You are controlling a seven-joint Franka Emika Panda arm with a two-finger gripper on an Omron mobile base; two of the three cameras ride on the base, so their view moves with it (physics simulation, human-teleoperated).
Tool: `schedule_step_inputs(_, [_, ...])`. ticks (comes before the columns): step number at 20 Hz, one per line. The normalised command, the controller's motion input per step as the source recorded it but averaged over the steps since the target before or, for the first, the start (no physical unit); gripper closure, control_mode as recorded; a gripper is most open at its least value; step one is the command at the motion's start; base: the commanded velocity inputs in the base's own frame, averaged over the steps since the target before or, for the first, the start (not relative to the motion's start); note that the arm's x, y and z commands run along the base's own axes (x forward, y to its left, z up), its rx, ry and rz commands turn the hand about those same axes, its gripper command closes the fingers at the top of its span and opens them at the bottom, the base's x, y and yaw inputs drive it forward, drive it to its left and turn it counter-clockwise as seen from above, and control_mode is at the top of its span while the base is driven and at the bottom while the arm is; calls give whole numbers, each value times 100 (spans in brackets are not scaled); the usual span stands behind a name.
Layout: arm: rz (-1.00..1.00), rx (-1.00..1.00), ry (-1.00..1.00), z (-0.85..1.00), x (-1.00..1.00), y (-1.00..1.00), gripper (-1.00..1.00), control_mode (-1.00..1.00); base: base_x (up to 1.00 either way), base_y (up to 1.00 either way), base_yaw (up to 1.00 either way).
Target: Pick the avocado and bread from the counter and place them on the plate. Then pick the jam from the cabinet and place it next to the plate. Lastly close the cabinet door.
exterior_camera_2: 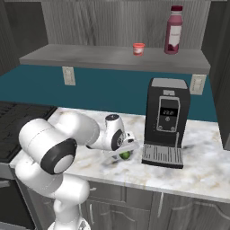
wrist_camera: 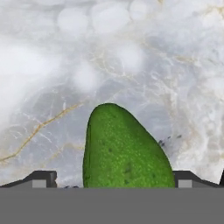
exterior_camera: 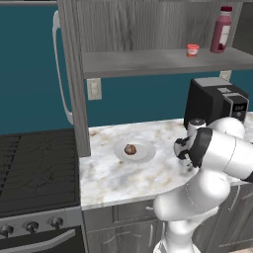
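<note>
The glossy green rounded avocado [wrist_camera: 127,148] lies on the marbled white-and-beige tabletop [wrist_camera: 131,57], between the wide-open jaws of the two-finger gripper [wrist_camera: 116,180]. If closed off-centre, the smooth fruit could be squeezed out sideways.

The bread [exterior_camera: 130,149] sits on the plate [exterior_camera: 145,153] mid-counter [exterior_camera: 108,178]. The avocado [exterior_camera_2: 125,155] lies on the counter just left of the coffee machine [exterior_camera_2: 165,121]. The jam [exterior_camera_2: 138,49] and a bottle [exterior_camera_2: 173,30] stand on the cabinet [exterior_camera_2: 117,57] shelf.
</note>
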Motion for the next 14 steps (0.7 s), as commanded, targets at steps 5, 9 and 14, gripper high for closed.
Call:
schedule_step_inputs(5, [2, 0, 8, -16, 2, 0, 100, -100, 0, 0, 0])
schedule_step_inputs(9, [4, 5, 2, 1, -6, -7, 100, -100, 0, 0, 0])
schedule_step_inputs(14, [2, 13, -5, 25, -22, -1, 100, -100, 0, 0, 0])
